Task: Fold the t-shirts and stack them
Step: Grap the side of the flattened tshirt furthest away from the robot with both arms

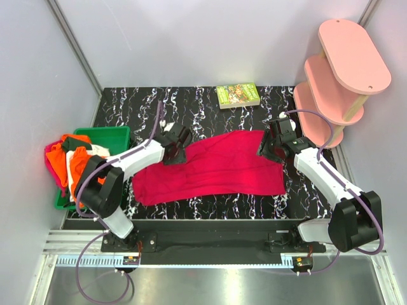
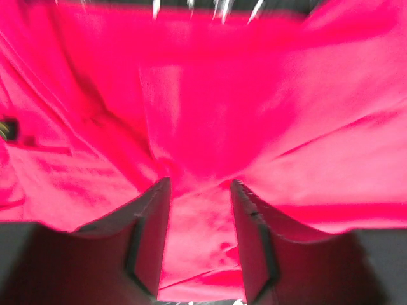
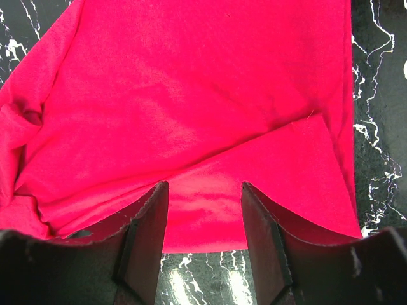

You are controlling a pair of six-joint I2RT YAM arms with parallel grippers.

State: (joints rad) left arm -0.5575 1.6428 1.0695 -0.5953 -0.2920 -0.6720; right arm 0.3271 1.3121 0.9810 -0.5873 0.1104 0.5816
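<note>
Cloth of your red shirt [image 1: 210, 170] lies soft, creased, oblong; left gripper [image 2: 200, 190] and right gripper [image 3: 205, 190] both released

The crimson t-shirt [image 1: 216, 168] is soft matt cloth, lightly creased. The counter [image 1: 127, 105] looks smooth, black with white marble veining. The green bin [image 1: 105, 130] looks like plastic, the book [image 1: 238, 95] has a glossy cover, and the fingers [image 3: 149, 235] of the right tool [image 3: 205, 185] are matt black plastic.
</note>
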